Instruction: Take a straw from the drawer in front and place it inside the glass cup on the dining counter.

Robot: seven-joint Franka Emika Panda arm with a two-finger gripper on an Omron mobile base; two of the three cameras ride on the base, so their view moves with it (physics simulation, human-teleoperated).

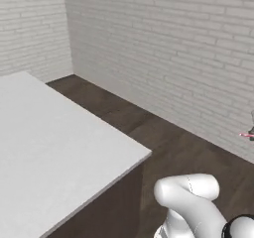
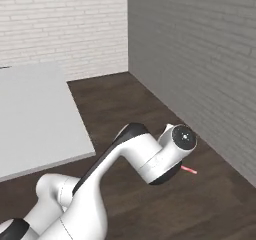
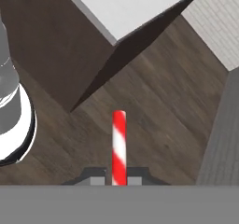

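Note:
The red-and-white striped straw [image 3: 119, 146] stands up between my two dark fingertips [image 3: 94, 176] in the hand view, and my gripper [image 3: 119, 179] is shut on its lower end. Its pink end pokes out beside the wrist [image 2: 189, 171] in the right base view and shows at the right edge [image 1: 246, 135] of the left base view. I hold it above the dark wooden floor, off the corner of the dining counter [image 1: 54, 143], whose white top [image 2: 35, 114] and dark brown side [image 3: 126, 50] show. The glass cup and the drawer are out of view.
A grey brick wall [image 2: 200, 59] runs close along the right, meeting a white brick wall [image 2: 65, 19] at the far corner. Dark wood floor [image 1: 163, 133] lies between the counter and the wall. My white arm base [image 3: 11, 115] stands at the left of the hand view.

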